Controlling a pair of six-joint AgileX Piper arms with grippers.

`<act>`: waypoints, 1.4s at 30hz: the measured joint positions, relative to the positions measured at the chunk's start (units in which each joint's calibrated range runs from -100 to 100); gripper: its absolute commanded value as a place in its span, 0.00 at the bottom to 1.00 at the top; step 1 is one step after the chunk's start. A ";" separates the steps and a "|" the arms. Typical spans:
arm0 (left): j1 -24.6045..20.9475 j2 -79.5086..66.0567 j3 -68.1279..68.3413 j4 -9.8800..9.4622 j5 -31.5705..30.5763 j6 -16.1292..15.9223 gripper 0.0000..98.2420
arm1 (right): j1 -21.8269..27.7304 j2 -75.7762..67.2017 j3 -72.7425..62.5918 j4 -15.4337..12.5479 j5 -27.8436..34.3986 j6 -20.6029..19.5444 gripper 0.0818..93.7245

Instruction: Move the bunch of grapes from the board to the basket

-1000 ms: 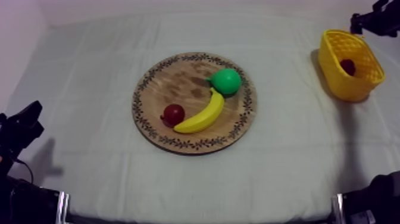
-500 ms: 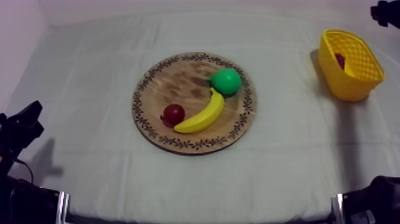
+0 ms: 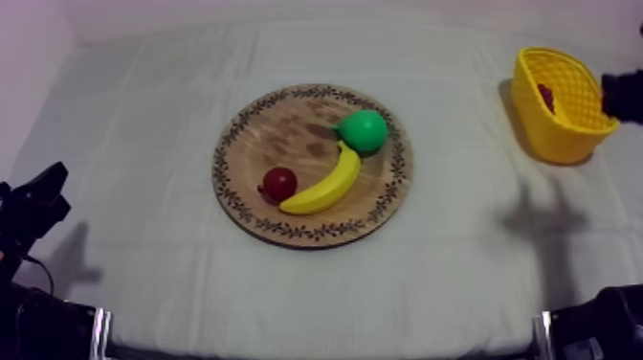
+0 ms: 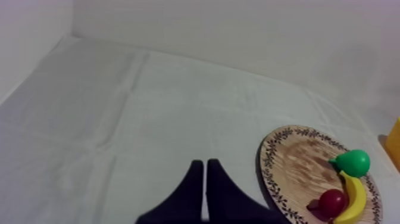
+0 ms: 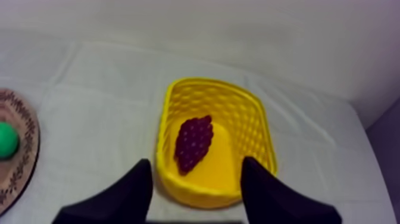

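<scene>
1. Right gripper (image 5: 196, 161): the 2 black fingers are spread wide and grip nothing. In the right wrist view, the near wall of the yellow basket (image 5: 262, 128) shows in the gap between them.
2. Bunch of grapes (image 5: 193, 143): it lies inside the yellow basket, on the floor, close to the wall that faces the wooden board (image 3: 282, 134). Nothing touches it from above.
3. Yellow basket: in the top view it stands at the right side of the table, well apart from the wooden board. A black part of the right arm sits just beside its right rim.
4. Wooden board: it lies at the middle of the grey-white cloth (image 3: 144, 144) and carries 3 items. The pear (image 3: 364, 130) sits at the upper end of the banana (image 3: 328, 184). The small red fruit (image 3: 279, 182) sits just beside the banana's lower end.
5. Left gripper (image 4: 205, 162): the 2 fingers are pressed together into a narrow wedge. It hangs over bare cloth, well away from the wooden board.
</scene>
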 measured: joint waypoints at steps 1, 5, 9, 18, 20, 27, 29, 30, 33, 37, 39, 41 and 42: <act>0.00 0.00 0.00 0.00 0.00 0.00 0.00 | -0.15 -2.38 2.37 -0.67 -0.12 0.60 0.44; 0.00 0.00 0.00 0.00 0.00 0.00 0.00 | -0.54 -11.18 10.90 -2.81 -0.42 2.69 0.40; 0.00 0.00 0.00 0.00 0.00 0.00 0.00 | 0.25 -19.87 18.61 -6.05 -0.45 5.41 0.35; 0.00 0.00 0.00 0.00 0.00 0.00 0.00 | -0.80 -35.84 30.94 -4.82 1.46 6.59 0.05; 0.00 0.00 0.00 0.00 0.00 0.00 0.00 | -1.04 -37.34 31.54 -4.29 1.71 4.79 0.03; 0.00 0.00 0.00 0.00 0.00 0.00 0.00 | -1.50 -37.83 31.69 -5.44 3.10 -1.35 0.01; 0.00 0.00 0.00 0.00 0.00 0.00 0.00 | -1.64 -37.83 31.69 -5.69 3.23 -1.69 0.01; 0.00 0.00 0.00 0.00 0.00 0.00 0.00 | -1.68 -37.83 31.69 -5.75 3.50 -1.60 0.01; 0.00 0.00 0.00 0.00 0.00 0.00 0.00 | -1.73 -37.83 31.69 -5.82 3.89 -0.20 0.01; 0.00 0.00 0.00 0.00 0.00 0.00 0.00 | -1.79 -37.83 31.73 -5.82 3.89 3.18 0.00; 0.00 0.00 0.00 0.00 0.00 0.00 0.00 | -1.84 -37.83 31.73 -5.82 3.89 3.98 0.00; 0.00 0.00 0.00 0.00 0.00 0.00 0.00 | -1.84 -37.83 31.73 -5.82 3.89 4.01 0.00; 0.00 0.00 0.00 0.00 0.00 0.00 0.00 | -1.84 -37.83 31.73 -5.82 3.89 4.01 0.00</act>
